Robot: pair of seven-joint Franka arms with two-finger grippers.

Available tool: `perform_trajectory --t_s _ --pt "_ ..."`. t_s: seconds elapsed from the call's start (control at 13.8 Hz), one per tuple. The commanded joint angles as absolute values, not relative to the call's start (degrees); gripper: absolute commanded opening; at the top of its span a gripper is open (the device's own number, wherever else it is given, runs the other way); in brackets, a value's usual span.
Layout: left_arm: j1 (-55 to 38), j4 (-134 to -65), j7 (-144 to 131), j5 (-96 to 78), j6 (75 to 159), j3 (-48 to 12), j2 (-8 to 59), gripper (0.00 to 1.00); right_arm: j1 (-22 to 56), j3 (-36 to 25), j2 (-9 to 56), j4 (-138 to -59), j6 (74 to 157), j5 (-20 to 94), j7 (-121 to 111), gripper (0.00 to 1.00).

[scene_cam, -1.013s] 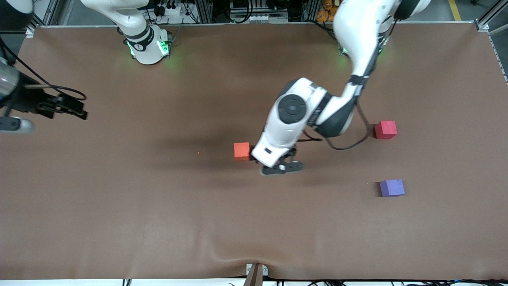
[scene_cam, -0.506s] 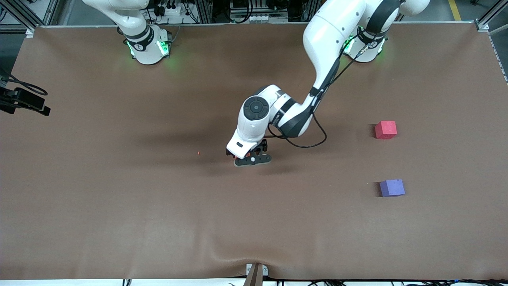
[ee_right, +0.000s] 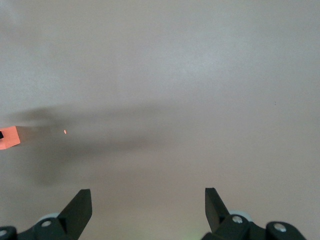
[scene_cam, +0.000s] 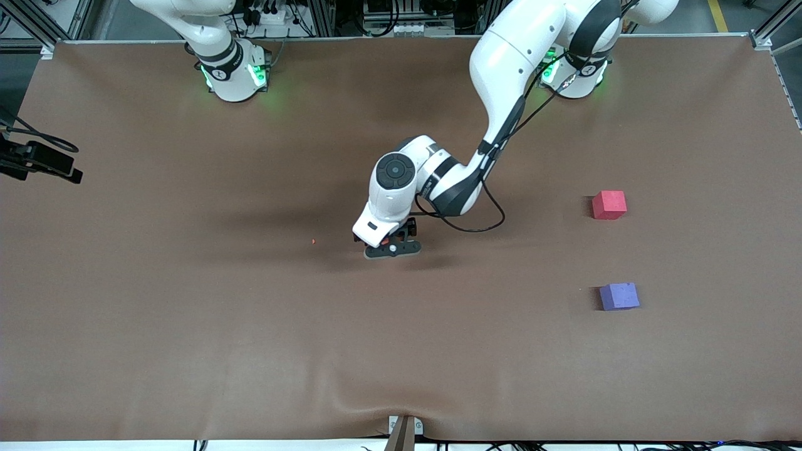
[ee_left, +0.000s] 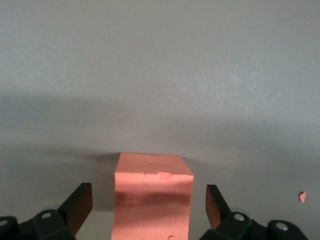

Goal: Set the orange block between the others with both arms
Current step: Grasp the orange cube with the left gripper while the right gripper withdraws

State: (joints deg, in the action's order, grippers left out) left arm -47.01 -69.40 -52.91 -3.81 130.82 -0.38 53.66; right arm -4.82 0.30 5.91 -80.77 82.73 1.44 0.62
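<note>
Lower the wide-open, empty left gripper [ee_left: 149,207] straight down so the orange block [ee_left: 153,197] on the table sits evenly between both fingers [ee_left: 79,204], then squeeze gently, while the right gripper [ee_right: 148,206], open and empty too, waits over bare table far off.

I see the tabletop [scene_cam: 188,326] under a brown cover that reaches nearly to every edge, with a raised wrinkle in it at the edge nearest the front camera. A tiny orange crumb [scene_cam: 313,241] lies on it near the middle, on the side toward the right arm's end. A small clamp [scene_cam: 404,432] sits at the middle of the near edge. A rack of cables [scene_cam: 388,19] runs along the farthest edge.
</note>
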Motion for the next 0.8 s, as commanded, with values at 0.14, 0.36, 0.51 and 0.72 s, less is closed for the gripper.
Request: perform_trajectory --t_s 0.14,0.36,0.51,0.72 --pt "-48.43 -67.76 -53.88 -4.13 131.66 0.62 55.9 0.99 -3.87 -0.26 5.8 -82.17 82.27 1.32 3.51 1.0" --pt "-48.52 -68.38 -53.79 -4.04 131.66 0.62 55.99 0.44 -2.73 -0.35 5.63 -81.83 77.19 0.62 4.13 1.0" --pt "-48.52 -69.08 -53.79 -3.7 131.22 0.7 55.29 0.07 -2.46 -0.44 5.54 -81.83 76.55 0.35 3.96 1.0" --pt "-47.2 -69.34 -53.35 -1.24 126.41 1.31 52.39 0.0 -1.76 -2.98 5.62 -81.83 76.64 0.44 3.52 1.0"
